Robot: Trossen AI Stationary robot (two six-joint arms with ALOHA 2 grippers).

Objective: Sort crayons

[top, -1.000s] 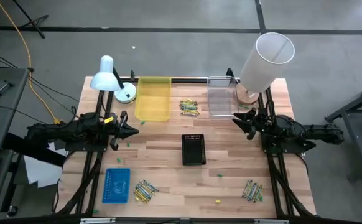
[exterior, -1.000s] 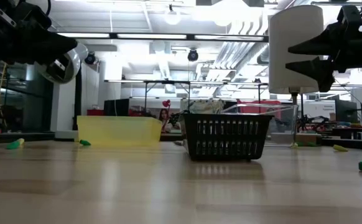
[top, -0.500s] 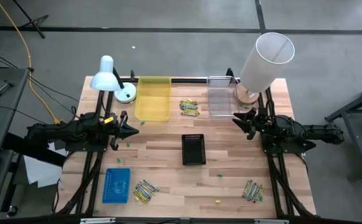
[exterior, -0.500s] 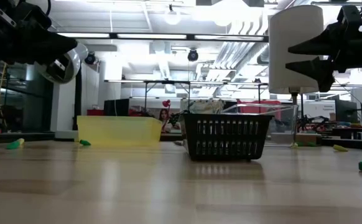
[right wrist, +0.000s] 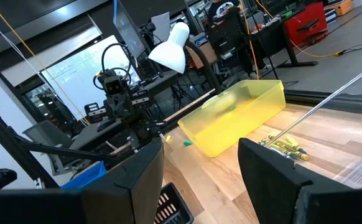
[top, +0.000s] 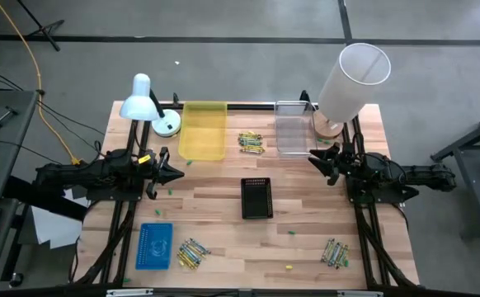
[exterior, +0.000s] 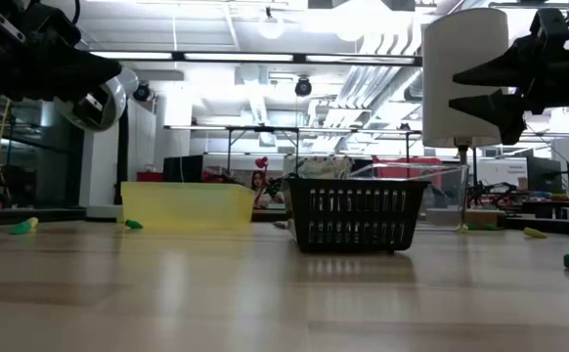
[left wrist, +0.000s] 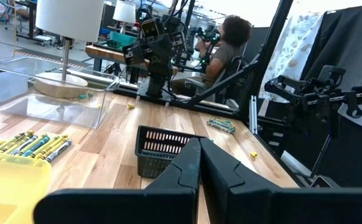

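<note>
Nothing has moved: left gripper stays closed at centre-left, right gripper spread apart, crayons untouched

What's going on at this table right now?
Nothing is being handled. The left gripper hangs shut over the wooden table, and the right gripper hangs open near the clear plastic tray. Small piles of crayons lie unsorted between that tray and the yellow tray, and near the front edge.
</note>
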